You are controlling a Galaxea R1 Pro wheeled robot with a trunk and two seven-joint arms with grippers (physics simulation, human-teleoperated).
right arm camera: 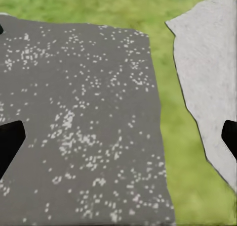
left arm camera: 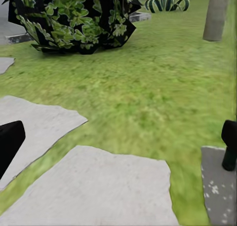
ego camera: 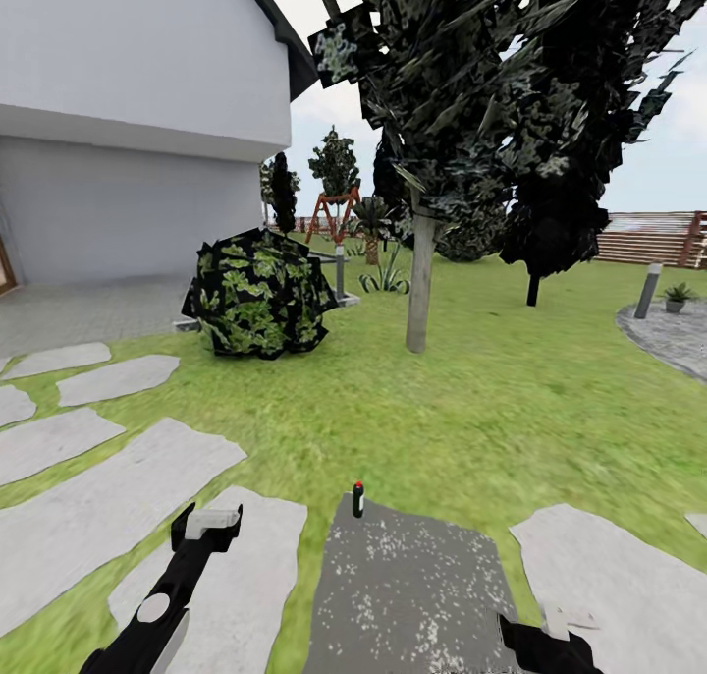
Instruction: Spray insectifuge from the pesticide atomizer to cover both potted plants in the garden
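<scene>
Facing lawn (ego camera: 442, 399) with spray bottle (ego camera: 358, 498) upright at six o'clock on dark slab (ego camera: 412, 576), potted plant (ego camera: 677, 297) at three, left gripper (ego camera: 204, 527) and right gripper (ego camera: 545, 635) both spread wide, empty.

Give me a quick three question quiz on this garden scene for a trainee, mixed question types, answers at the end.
1. True or false: the small dark bottle stands on the grass.
2. The potted plant sits closest to: A) the leafy bush, B) the short post, C) the house wall.
3. Fill in: the speckled slab under the bottle is ____ than the stepping stones.
Key: 1 false, it stands on the slab; 2 B; 3 darker.
</scene>
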